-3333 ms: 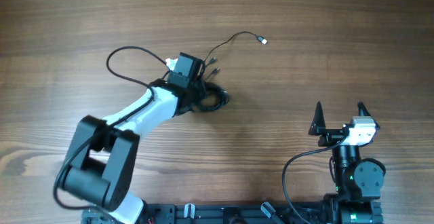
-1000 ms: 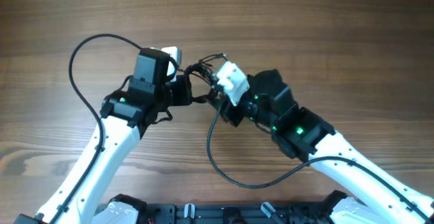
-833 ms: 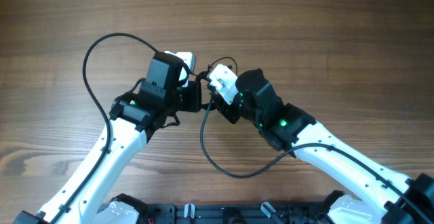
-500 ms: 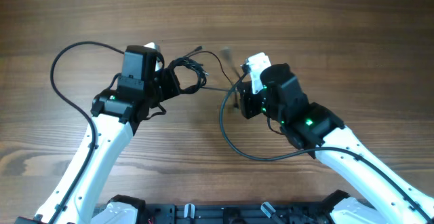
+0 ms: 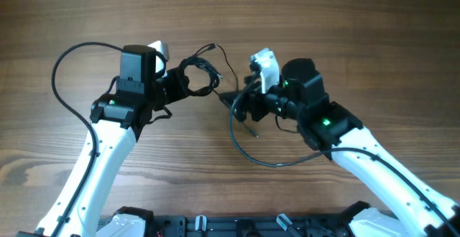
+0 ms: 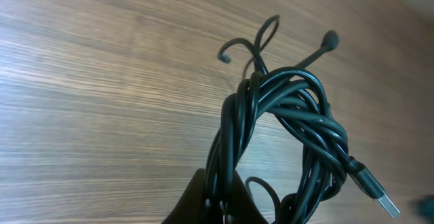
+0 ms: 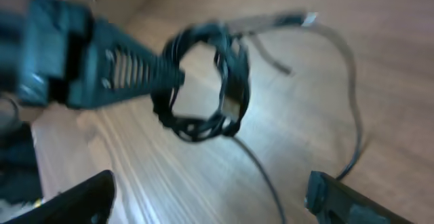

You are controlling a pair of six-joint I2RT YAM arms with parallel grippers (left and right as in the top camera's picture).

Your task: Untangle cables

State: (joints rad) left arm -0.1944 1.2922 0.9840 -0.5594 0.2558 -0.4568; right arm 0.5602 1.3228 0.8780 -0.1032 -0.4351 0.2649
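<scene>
The cables are a coil of thin black cords (image 5: 200,77) hanging from my left gripper (image 5: 172,87), which is shut on one side of the coil. In the left wrist view the coil (image 6: 288,125) rises from my closed gripper (image 6: 224,202), with a silver plug tip (image 6: 380,200) at the lower right and loose ends pointing up. My right gripper (image 5: 236,113) is wide open and empty, a short way right of the coil. The right wrist view shows the coil (image 7: 203,81) ahead of the right gripper (image 7: 210,183), with one loose strand (image 7: 349,88) trailing on the table.
The wooden table (image 5: 345,21) lies under everything. The right arm's thick black wire (image 5: 251,151) loops through the air beside the right gripper. The left arm's wire (image 5: 61,72) arcs out to the left.
A second ago both grippers were together at the bundle. They have drawn apart; the left one carried the coil leftward, and the right one now stands open, apart from it.
</scene>
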